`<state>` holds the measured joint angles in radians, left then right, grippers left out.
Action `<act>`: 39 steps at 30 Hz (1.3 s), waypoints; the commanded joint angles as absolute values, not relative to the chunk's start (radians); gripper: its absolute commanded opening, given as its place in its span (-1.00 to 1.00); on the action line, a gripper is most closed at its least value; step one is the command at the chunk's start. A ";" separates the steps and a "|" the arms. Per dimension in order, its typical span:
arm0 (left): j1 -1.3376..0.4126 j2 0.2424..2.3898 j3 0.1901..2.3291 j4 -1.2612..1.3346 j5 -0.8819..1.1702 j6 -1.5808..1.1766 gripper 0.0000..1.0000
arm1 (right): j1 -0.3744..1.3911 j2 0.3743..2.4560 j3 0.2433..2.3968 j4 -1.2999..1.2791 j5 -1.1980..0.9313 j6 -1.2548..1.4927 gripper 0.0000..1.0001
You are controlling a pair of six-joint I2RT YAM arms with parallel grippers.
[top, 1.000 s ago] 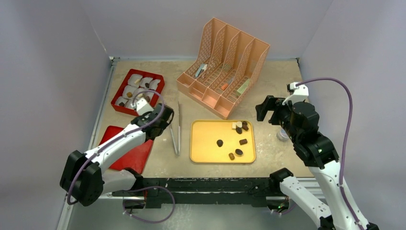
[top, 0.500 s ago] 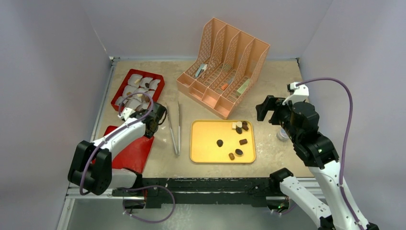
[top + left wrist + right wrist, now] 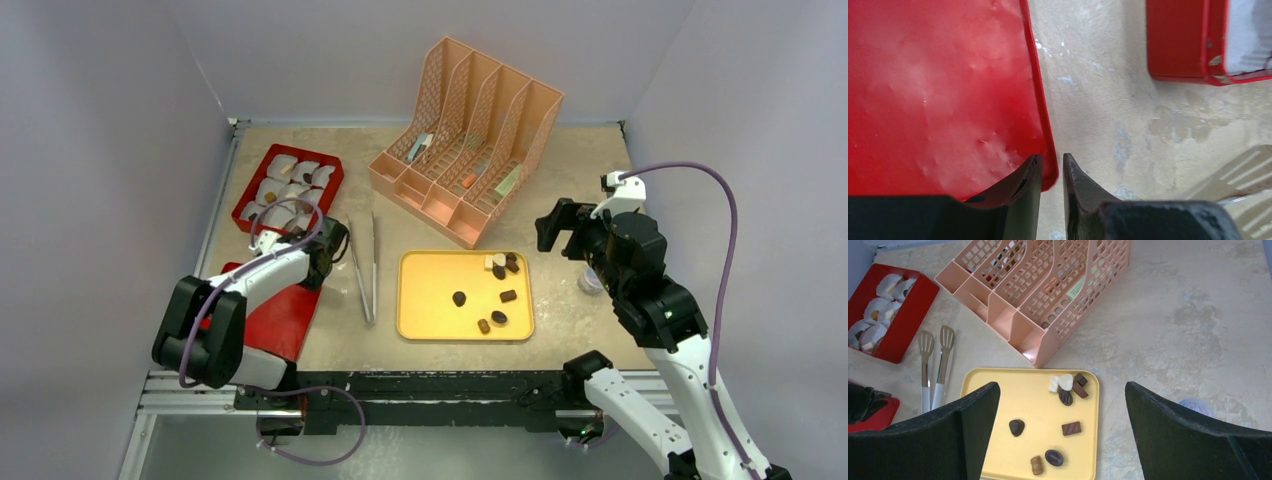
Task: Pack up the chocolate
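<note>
chocolate (image 3: 1071,428) sits loose on the yellow tray (image 3: 430,275). my right tool (image 3: 1060,390) hangs wide open just right of the tray, so that arm is nearer. left tool (image 3: 1052,162) is left of the tray, nearly closed astride the red lid (image 3: 938,90) rim; i can't tell if it's clamped.

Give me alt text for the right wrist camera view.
Open right gripper hangs over a yellow tray holding chocolate pieces, dark, brown and white. Behind it stands a pink file organizer; tongs and a red box of white liners lie at picture left.
</note>
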<state>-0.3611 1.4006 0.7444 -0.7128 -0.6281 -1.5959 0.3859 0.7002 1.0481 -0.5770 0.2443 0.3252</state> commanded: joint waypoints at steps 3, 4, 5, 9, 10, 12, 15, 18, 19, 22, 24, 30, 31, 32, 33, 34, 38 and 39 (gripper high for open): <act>-0.354 1.472 0.723 -0.645 -0.608 -1.623 -0.60 | 0.383 0.710 1.064 -0.524 0.247 0.333 0.93; -0.354 1.482 0.723 -0.638 -0.602 -1.623 -0.60 | 0.383 0.711 1.064 -0.522 0.245 0.333 0.93; -0.354 1.494 0.723 -0.628 -0.595 -1.619 -0.60 | 0.383 0.713 1.062 -0.518 0.243 0.334 0.92; -0.354 1.525 0.725 -0.618 -0.593 -1.614 -0.60 | 0.383 0.716 1.064 -0.518 0.241 0.337 0.92; -0.354 1.529 0.722 -0.619 -0.590 -1.614 -0.62 | 0.383 0.717 1.065 -0.518 0.241 0.338 0.91; -0.354 1.530 0.719 -0.623 -0.580 -1.612 -0.98 | 0.383 0.718 1.066 -0.516 0.242 0.341 0.90; -0.354 1.506 0.732 -0.665 -0.566 -1.612 -1.00 | 0.384 0.725 1.067 -0.509 0.227 0.343 0.86; -0.354 1.445 0.766 -0.734 -0.565 -1.611 -1.00 | 0.383 0.743 1.077 -0.503 0.199 0.357 0.83; -0.354 1.420 0.780 -0.758 -0.566 -1.612 -1.00 | 0.383 0.750 1.081 -0.498 0.188 0.362 0.83; -0.354 1.328 0.818 -0.827 -0.578 -1.623 -1.00 | 0.383 0.769 1.085 -0.468 0.131 0.363 0.81; -0.354 1.269 0.835 -0.855 -0.578 -1.627 -1.00 | 0.383 0.782 1.076 -0.430 0.079 0.359 0.78; -0.354 1.131 0.856 -0.890 -0.538 -1.627 -1.00 | 0.383 0.844 1.048 -0.279 -0.033 0.372 0.70; -0.354 1.113 0.855 -0.892 -0.528 -1.629 -1.00 | 0.383 0.867 1.049 -0.249 -0.053 0.384 0.69; -0.354 1.095 0.856 -0.893 -0.519 -1.632 -1.00 | 0.384 0.887 1.048 -0.225 -0.071 0.402 0.68; -0.354 1.076 0.856 -0.895 -0.513 -1.635 -1.00 | 0.386 0.907 1.045 -0.201 -0.092 0.427 0.66; -0.354 1.059 0.857 -0.895 -0.506 -1.637 -1.00 | 0.389 0.926 1.037 -0.172 -0.111 0.456 0.65; -0.354 1.004 0.885 -0.925 -0.510 -1.652 -1.00 | 0.447 1.016 0.996 -0.055 -0.107 0.567 0.59; -0.354 0.993 0.894 -0.932 -0.512 -1.657 -1.00 | 0.474 1.042 0.994 -0.038 -0.084 0.582 0.58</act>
